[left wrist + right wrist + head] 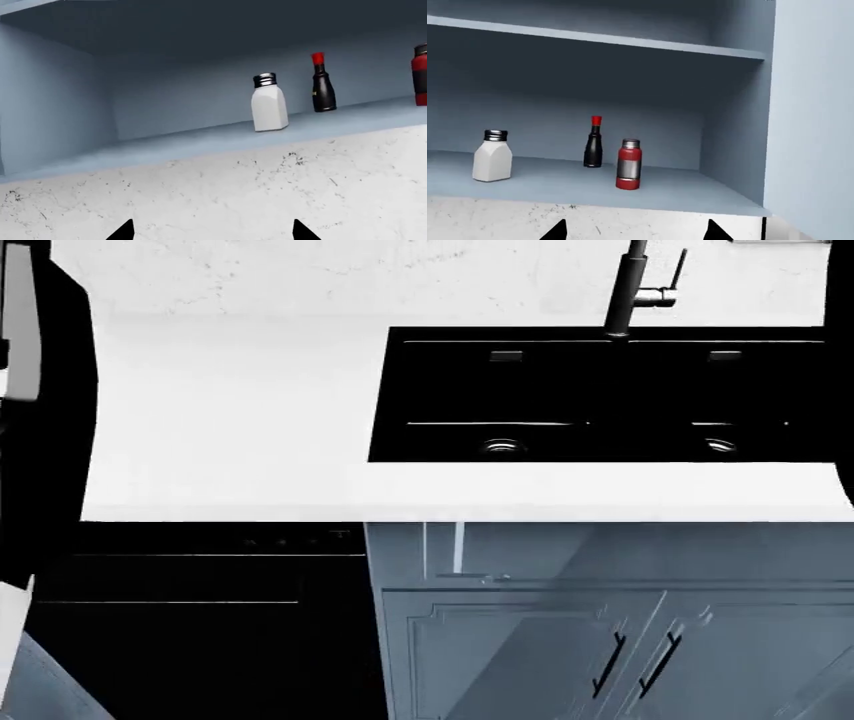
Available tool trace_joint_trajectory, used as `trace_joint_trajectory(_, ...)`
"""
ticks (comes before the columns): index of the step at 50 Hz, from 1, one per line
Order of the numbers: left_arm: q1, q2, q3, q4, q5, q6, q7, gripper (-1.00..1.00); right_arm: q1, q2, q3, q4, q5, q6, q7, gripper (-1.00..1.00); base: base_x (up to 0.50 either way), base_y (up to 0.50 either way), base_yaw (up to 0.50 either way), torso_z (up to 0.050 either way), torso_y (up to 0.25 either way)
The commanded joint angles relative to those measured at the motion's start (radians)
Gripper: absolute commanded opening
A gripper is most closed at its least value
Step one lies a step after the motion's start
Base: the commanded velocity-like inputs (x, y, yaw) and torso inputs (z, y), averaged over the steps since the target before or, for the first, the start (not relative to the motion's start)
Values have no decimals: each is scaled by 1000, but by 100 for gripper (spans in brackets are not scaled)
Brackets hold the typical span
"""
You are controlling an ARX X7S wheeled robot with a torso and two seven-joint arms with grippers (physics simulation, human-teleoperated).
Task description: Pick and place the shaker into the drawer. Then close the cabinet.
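The shaker [628,165], a small white bottle with a dark ribbed cap, stands upright on the open cabinet's lower shelf [680,192]; in the left wrist view it shows whole. Both grippers hover in front of the shelf, apart from it. My left gripper [213,232] is open, with only its two black fingertips [123,232] showing and nothing between them. My right gripper [635,231] is open too, holding nothing. In the head view the pale blue-grey drawer [641,550] sits just below the counter edge under the sink and looks shut.
A red bottle with a silver band and a black bottle with a red cap [594,144] share the shelf. A pale cabinet panel [810,125] stands beside the red bottle. The head view has a white counter [227,420], black sink [601,395], faucet [634,290] and black oven front [200,620].
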Motion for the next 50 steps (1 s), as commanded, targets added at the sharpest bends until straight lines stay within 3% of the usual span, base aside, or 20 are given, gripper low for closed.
trace_joint_trajectory(1, -131, 31, -48, -153, -13, -22, 34, 100, 146, -14, -181, 171, 145, 27, -44, 100, 0, 0, 0, 50, 21)
trace_joint_trajectory(9, -163, 50, -132, -153, -17, 12, 45, 100, 147, -14, -170, 138, 126, 53, -38, 100, 0, 0, 0, 13, 4)
trace_joint_trajectory(19, -233, 64, -146, -153, 2, 37, 72, 100, 147, -14, -202, 123, 150, 55, -48, 100, 11, 0, 0, 0, 0)
trace_joint_trajectory(50, -188, 50, -146, -153, 20, 70, 21, 100, 146, -14, -373, 170, 306, -9, -68, 100, 497, -64, 0, 0, 0)
